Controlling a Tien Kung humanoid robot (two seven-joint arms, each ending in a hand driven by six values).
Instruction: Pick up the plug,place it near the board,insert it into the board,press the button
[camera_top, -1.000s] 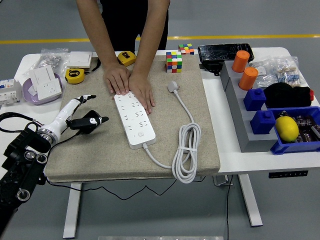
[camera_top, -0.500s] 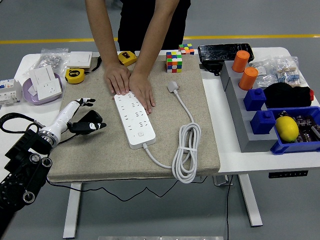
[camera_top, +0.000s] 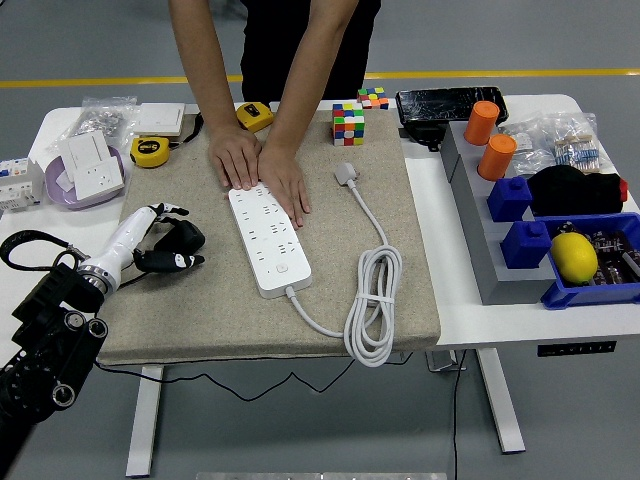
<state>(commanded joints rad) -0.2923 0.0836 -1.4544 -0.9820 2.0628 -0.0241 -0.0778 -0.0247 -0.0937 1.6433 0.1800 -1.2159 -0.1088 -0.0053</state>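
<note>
A white power strip (camera_top: 268, 239) lies on the beige mat (camera_top: 200, 300). Its cable (camera_top: 372, 300) coils at the right and ends in a white plug (camera_top: 347, 173) lying loose on the mat, up right of the strip. A person at the far side presses both hands (camera_top: 258, 168) on the strip's top end. My left hand (camera_top: 167, 242) hovers over the mat's left part, well left of the strip, fingers loosely curled and holding nothing. My right arm is out of view.
Rubik's cubes (camera_top: 348, 124) stand at the mat's far edge. Tape measures (camera_top: 150, 150) and wall sockets (camera_top: 90, 165) lie at the far left. Blue bins (camera_top: 590, 290), orange cylinders (camera_top: 496, 155) and a yellow lemon (camera_top: 573, 256) fill the right.
My left hand has drawn back toward the left and lowered a little, and its fingers have curled in. The person's hands stay on the strip.
</note>
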